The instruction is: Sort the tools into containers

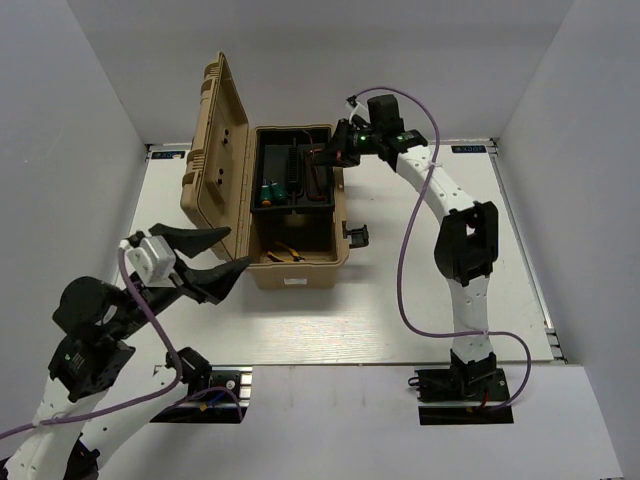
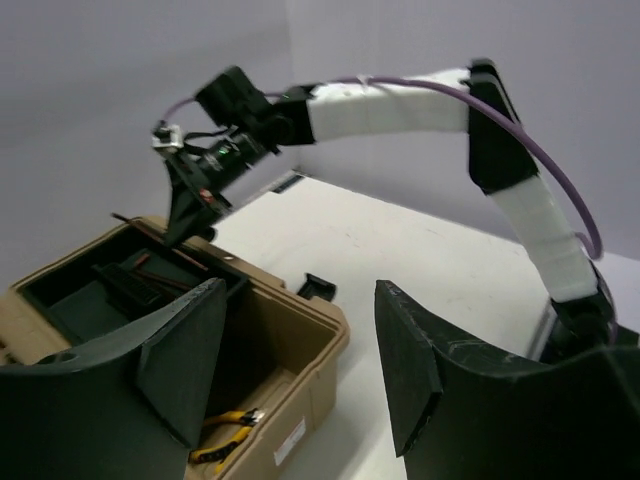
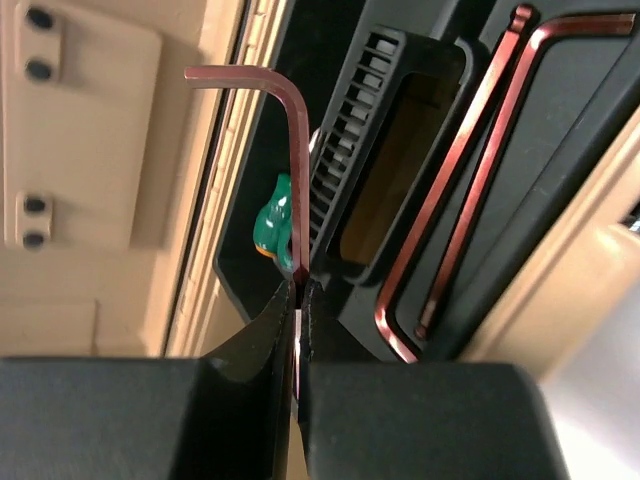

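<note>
My right gripper (image 3: 300, 288) is shut on the long leg of a reddish-brown L-shaped hex key (image 3: 297, 170), which it holds over the black tray (image 1: 292, 205) of the open tan toolbox (image 1: 300, 277). Two more hex keys (image 3: 455, 190) lie in a tray slot to the right of it. Green screwdrivers with orange ends (image 1: 270, 188) lie in the tray's left compartment, and one (image 3: 272, 215) shows behind the held key. Yellow-handled pliers (image 2: 225, 428) lie on the box bottom in front of the tray. My left gripper (image 1: 238, 248) hangs open and empty at the box's near left corner.
The toolbox lid (image 1: 215, 150) stands open to the left of the box. A black latch (image 1: 357, 235) sticks out on the box's right side. White walls close in the table on the left, right and back.
</note>
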You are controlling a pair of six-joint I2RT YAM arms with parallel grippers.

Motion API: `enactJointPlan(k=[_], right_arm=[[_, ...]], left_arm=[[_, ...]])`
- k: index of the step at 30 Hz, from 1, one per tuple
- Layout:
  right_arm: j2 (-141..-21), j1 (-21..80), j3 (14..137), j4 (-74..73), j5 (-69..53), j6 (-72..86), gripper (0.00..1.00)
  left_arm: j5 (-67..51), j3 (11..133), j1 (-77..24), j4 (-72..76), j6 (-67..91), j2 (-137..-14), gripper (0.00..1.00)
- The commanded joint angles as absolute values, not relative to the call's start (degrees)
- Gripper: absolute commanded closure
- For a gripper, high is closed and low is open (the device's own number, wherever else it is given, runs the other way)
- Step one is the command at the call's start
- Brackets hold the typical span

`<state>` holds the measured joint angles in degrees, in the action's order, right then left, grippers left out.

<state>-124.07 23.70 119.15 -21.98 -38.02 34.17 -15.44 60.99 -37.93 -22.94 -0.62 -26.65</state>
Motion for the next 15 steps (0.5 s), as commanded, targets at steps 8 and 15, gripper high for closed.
enactJointPlan(k=[8,15], right_arm=[[-124.19,25.05,118.13,-18.37,-27.16,36.39,0.89],[-121.99,24.87,114.35,-19.6,-27.33,32.61,0.59]], left_arm=[[22.39,62.58,-37.53,-27.68,3.68,-19.07,0.27],[35.75,64.33,-37.53,-27.77,5.53,-25.31,0.24]])
